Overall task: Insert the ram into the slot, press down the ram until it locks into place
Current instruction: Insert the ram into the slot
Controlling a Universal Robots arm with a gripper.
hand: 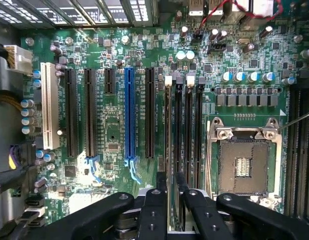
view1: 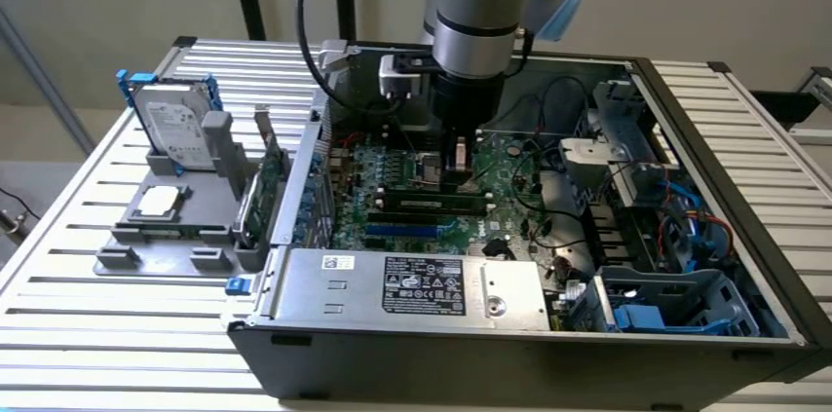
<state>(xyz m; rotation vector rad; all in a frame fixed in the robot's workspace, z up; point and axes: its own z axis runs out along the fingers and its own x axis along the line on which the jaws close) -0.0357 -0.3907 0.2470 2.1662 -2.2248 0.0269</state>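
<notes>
Green, long, thin ram (view1: 427,204) stands upright.

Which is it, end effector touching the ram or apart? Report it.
Cannot tell. In the wrist view the end effector sits right over the edge-on ram, but neither contact nor a gap shows plainly.

No print was legible, neither on the power supply label (view1: 435,287), lower centre, nor the hard drive label (view1: 175,130), upper left.

Light: bright, even, from overhead
Glare: white on table slats (view1: 92,334)
Shadow: dim inside case (view1: 520,358), dark beneath gripper (hand: 171,176)
</notes>
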